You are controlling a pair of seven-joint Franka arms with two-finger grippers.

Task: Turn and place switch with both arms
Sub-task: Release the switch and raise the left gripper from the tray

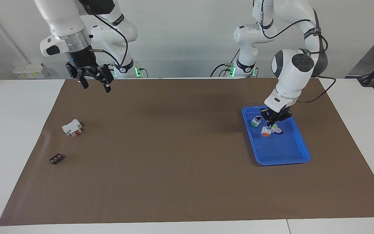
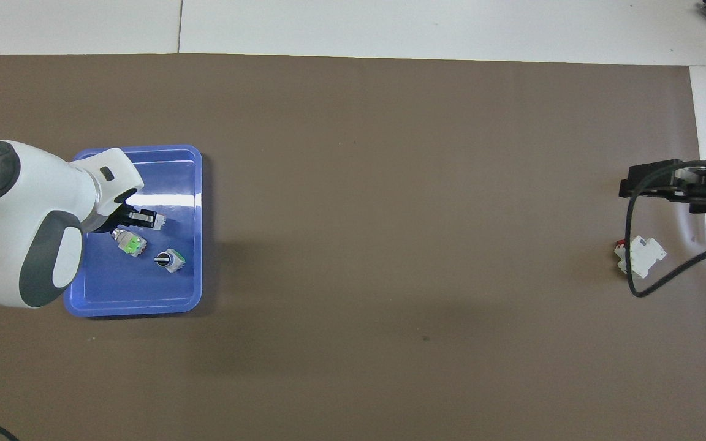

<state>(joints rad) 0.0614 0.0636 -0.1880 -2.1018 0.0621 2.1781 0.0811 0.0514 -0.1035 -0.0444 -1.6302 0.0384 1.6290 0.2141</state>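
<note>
Showing only in facing view: small black part (image 1: 56,159) on mat (image 1: 187,182)

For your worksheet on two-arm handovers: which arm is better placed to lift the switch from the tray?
Left. The left gripper is shut on the switch in the tray; the right gripper waits open.

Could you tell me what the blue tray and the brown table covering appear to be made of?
The blue tray looks like glossy moulded plastic: a bright white glare streaks its floor and its corners are rounded. The brown covering seems to be matte paper or thin sheet: no glare, with a slight wrinkle near the white block.
</note>
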